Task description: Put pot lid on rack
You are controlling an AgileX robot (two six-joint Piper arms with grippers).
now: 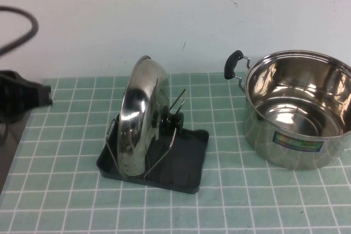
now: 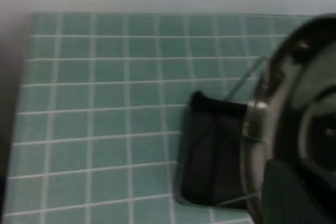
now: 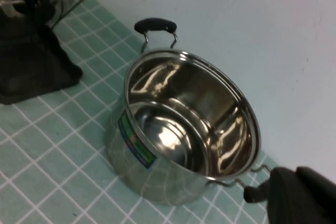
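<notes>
The pot lid point(image 1: 137, 119) stands on edge in the rack point(image 1: 186, 163), leaning between its wire prongs, with its black knob point(image 1: 167, 120) facing right. It is free of both grippers. My left gripper point(image 1: 38, 95) is at the far left edge of the mat, well away from the lid. In the left wrist view the lid point(image 2: 294, 103) and rack point(image 2: 210, 150) are close, and part of the left gripper point(image 2: 294, 198) shows dark at the corner. My right gripper point(image 3: 304, 198) shows only in the right wrist view, beside the pot's near handle.
A deep steel pot point(image 1: 299, 113) with black handles and a coloured label stands at the right, also in the right wrist view point(image 3: 184, 129). A green checked mat point(image 1: 66, 190) covers the table. A white wall is behind.
</notes>
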